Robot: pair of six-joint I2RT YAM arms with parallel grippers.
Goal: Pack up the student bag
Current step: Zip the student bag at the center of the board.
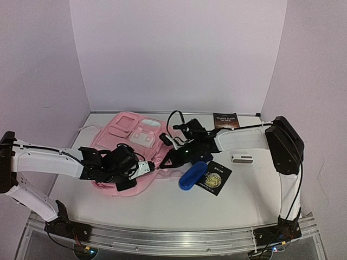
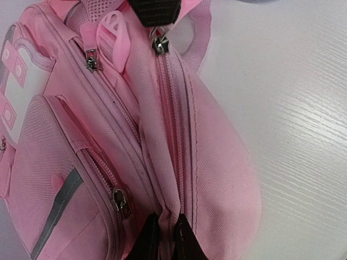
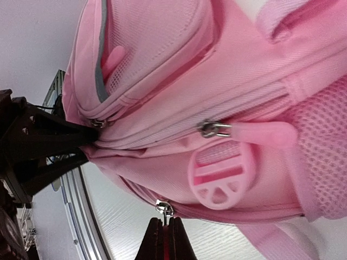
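jaws of the left gripper [image 2: 165, 241] are clenching on a fold of the student bag [image 2: 217, 179], right at its main zip track. jaws of the right gripper [image 3: 164, 244] are pinching the zip pull [image 3: 164, 208] at the other end of that same zip. the pink bag is lying flat on the white table [image 1: 162, 211] between both arms, with a blue case [image 1: 192, 175] and a black booklet [image 1: 216, 177] sitting near its right side.
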